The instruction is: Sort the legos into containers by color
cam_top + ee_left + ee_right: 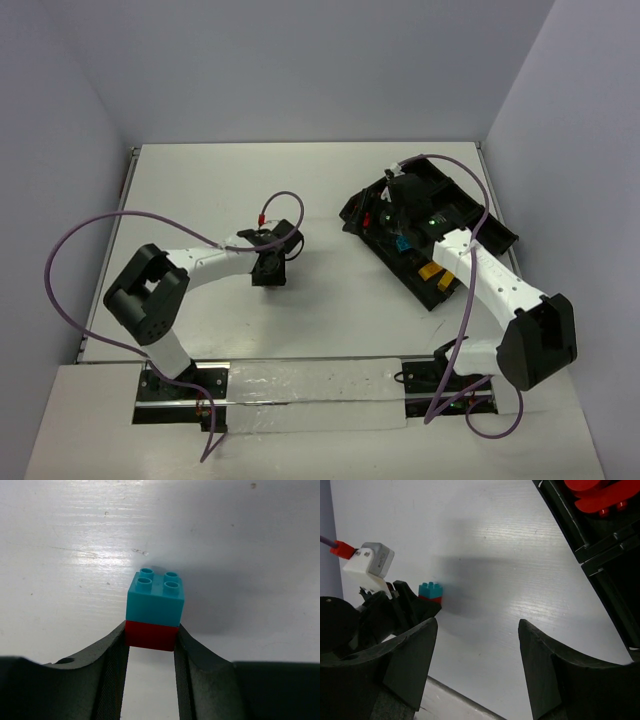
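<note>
My left gripper (272, 272) is shut on a small clump near the table's middle. In the left wrist view its fingertips (151, 636) clamp the red brick (150, 635), with a cyan brick (155, 600) stacked on top. The clump also shows in the right wrist view (430, 591), at or just above the table. My right gripper (400, 200) hovers open and empty over the black divided tray (490, 228); its jaws (477, 645) stand wide apart. The tray holds red (368, 218), cyan (402, 243) and yellow (432, 272) bricks in separate compartments.
The tray lies diagonally at the right, close to the right wall. Its corner with red pieces (600, 495) fills the top right of the right wrist view. Purple cables loop off both arms. White walls enclose the table on three sides.
</note>
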Controlling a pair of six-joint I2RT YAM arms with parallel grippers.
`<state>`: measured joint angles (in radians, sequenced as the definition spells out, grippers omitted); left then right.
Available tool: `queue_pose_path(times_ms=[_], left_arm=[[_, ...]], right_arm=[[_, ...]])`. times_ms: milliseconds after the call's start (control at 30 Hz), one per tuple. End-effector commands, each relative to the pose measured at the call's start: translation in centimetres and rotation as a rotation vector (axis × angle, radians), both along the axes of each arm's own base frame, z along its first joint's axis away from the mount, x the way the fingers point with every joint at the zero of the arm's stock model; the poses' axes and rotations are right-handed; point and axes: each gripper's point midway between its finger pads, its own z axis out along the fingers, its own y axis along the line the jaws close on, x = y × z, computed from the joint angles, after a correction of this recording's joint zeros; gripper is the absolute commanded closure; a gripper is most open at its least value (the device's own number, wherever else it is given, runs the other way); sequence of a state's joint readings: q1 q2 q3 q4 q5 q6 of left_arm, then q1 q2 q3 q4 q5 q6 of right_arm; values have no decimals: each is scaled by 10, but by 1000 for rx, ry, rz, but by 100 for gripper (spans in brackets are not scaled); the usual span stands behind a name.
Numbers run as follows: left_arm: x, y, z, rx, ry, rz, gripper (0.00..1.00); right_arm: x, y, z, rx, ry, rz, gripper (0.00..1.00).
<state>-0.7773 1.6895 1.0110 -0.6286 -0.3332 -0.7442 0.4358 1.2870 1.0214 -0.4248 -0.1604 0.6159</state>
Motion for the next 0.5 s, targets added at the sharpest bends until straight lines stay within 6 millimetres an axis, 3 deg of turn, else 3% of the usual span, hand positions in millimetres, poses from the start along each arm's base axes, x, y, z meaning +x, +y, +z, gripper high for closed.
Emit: queue_pose_path(times_ms=[0,267,467], left_arm=[[10,-21,44,-107,-75,-92,100],[3,-51,100,-295,-130,-278,100],[-3,-70,139,-434,-178,-358,100]], right_arm=[[6,16,16,48,-48,77,27],[0,39,26,83,-31,191,27],[-3,67,36,137,-26,251,27]])
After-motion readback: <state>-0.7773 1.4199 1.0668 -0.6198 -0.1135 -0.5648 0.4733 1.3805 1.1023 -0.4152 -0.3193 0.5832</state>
